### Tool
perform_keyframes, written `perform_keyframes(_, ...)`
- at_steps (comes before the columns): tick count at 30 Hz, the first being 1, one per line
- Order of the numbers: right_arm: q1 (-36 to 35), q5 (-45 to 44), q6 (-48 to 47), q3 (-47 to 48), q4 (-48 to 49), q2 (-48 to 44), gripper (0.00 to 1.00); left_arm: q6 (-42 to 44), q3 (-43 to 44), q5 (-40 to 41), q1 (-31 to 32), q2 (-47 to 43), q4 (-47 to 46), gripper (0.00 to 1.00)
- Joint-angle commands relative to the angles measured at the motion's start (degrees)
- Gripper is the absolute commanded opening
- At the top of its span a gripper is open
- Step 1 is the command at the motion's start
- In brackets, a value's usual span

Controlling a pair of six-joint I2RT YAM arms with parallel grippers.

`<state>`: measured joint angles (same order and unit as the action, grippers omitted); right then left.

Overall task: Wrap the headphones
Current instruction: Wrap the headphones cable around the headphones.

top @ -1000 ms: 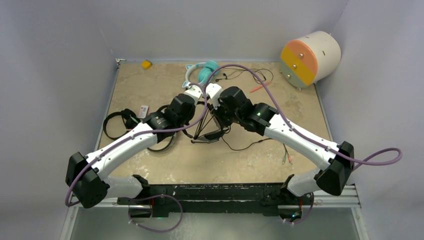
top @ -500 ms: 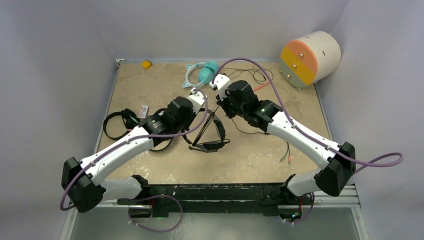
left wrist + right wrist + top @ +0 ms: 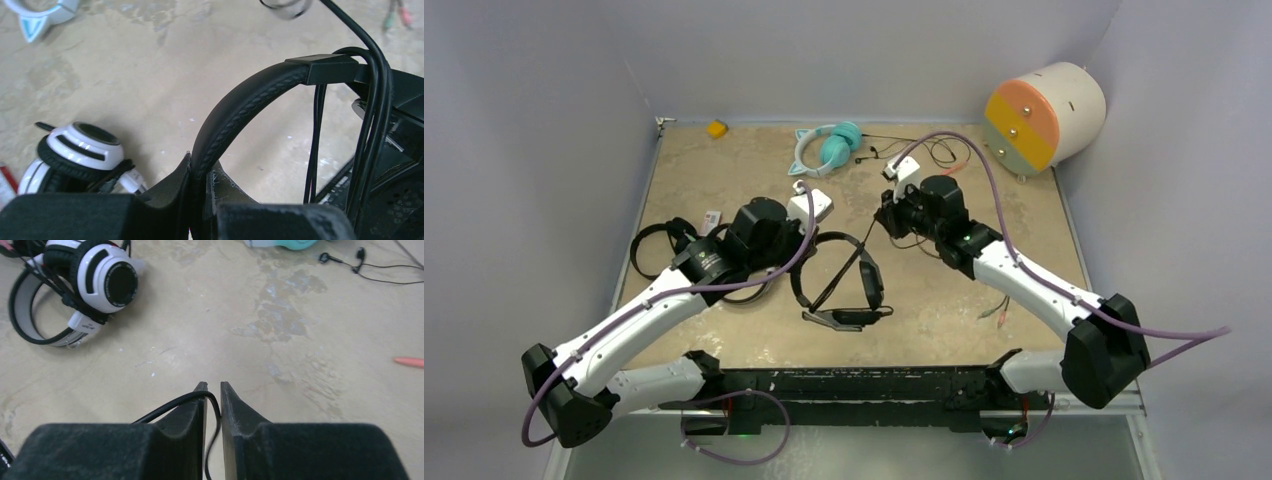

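Black headset [image 3: 240, 105]: padded headband, probably stiff and light, clamped in left gripper [image 3: 200, 167]. Its thin cable [image 3: 170, 407]: limp, likely slippery, pinched in right gripper [image 3: 212, 389].

Reads as matt, stitched leather-look padding on black headphones [image 3: 235, 107] headband. Glossy, smooth plastic cups on white-and-black headphones [image 3: 107, 277]. Thin cable [image 3: 185, 400] smooth, slight sheen. Right gripper fingers [image 3: 235, 410] matt black, grainy edges. Table [image 3: 724, 170] mottled beige, stone-look, faintly shiny.
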<state>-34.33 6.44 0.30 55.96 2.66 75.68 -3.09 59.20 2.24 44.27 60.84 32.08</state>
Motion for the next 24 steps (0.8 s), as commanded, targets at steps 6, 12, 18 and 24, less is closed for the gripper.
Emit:
perform_keyframes(6, 1.1, 10.6, 5.6, -13.1, 28.2, -1.2, 0.19, -11.5, 12.6, -13.2, 0.3, 0.6, 5.0, 0.00)
perform_keyframes(12, 1.1, 17.6, 7.9, -18.5, 42.9, 2.2, 0.42, -16.4, 22.1, -13.6, 0.2, 5.5, 12.6, 0.00)
perform_keyframes(18, 1.1, 16.4, 8.3, -20.1, 48.5, 7.0, 0.43, -18.1, 28.0, -10.7, 0.2, 8.0, 15.0, 0.00)
perform_keyframes(24, 1.1, 18.5, 13.1, -23.7, 56.1, 9.7, 0.32, -21.3, 35.6, -9.4, -1.5, 11.9, 16.1, 0.00)
